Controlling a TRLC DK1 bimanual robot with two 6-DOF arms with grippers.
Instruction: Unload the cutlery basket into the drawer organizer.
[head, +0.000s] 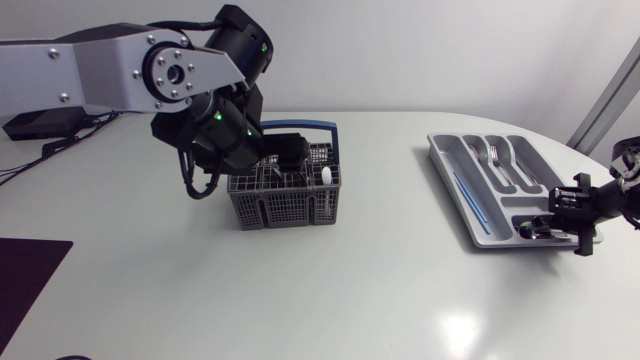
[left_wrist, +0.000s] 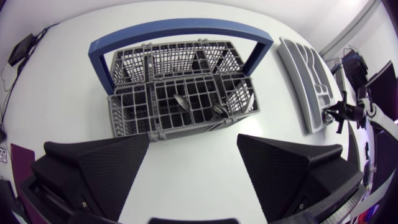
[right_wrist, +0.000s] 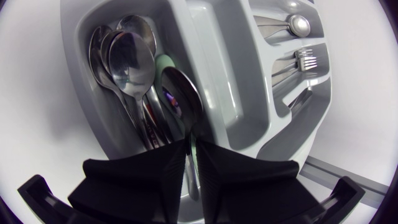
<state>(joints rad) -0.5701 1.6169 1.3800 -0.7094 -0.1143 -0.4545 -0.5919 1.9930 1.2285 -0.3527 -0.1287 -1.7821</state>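
Step in hand, as judged: spoon (right_wrist: 180, 93) to be laid into spoon compartment of drawer organizer (head: 450, 150), at end nearest right arm (head: 600, 195). Right jaws seen almost together, apparently clamped on spoon handle, pointed down over stacked spoons (right_wrist: 127, 56). Bowl best nested on stack, handle aligned along compartment, then released; jaws best lifted straight up. Left arm (head: 180, 75) bent down over cutlery basket (head: 285, 208) on worktop (head: 350, 290). Left jaws held apart above basket. Few pieces (left_wrist: 217, 111) seen inside.
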